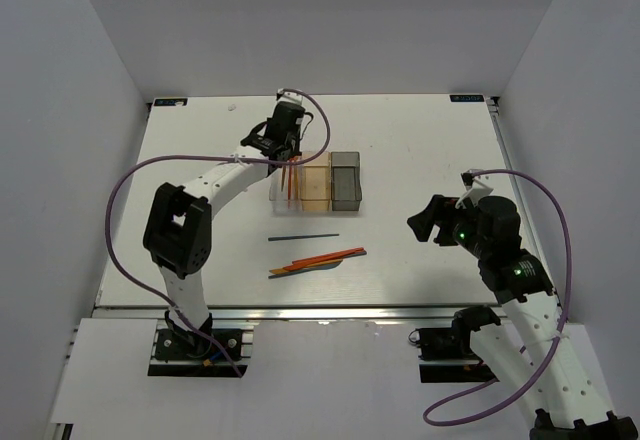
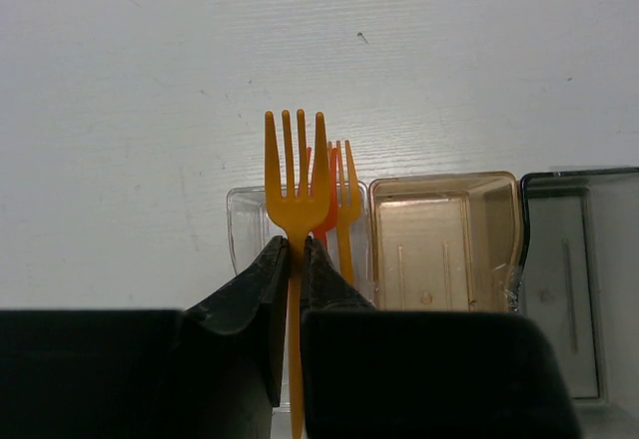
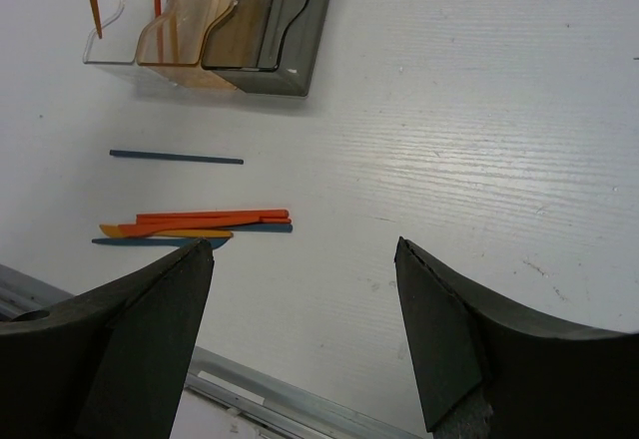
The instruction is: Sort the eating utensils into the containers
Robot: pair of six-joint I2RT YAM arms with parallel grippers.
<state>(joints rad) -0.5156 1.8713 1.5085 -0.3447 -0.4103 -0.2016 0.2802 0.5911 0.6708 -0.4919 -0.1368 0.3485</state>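
Observation:
My left gripper (image 2: 296, 247) is shut on the handle of an orange fork (image 2: 296, 175), which stands upright over the clear container (image 2: 243, 231). Two more forks (image 2: 344, 195) stand in that container. In the top view the left gripper (image 1: 280, 145) hangs above the back end of the clear container (image 1: 284, 185), with the tan container (image 1: 315, 182) and the dark grey container (image 1: 346, 180) to its right. A dark blue utensil (image 1: 303, 237) and a small heap of orange and blue utensils (image 1: 318, 259) lie on the table. My right gripper (image 1: 428, 222) is open and holds nothing.
In the right wrist view the open right gripper (image 3: 303, 249) hovers above bare table, right of the utensil heap (image 3: 200, 222) and the single dark blue utensil (image 3: 176, 157). The table's metal front edge (image 3: 300, 409) runs just below the fingers.

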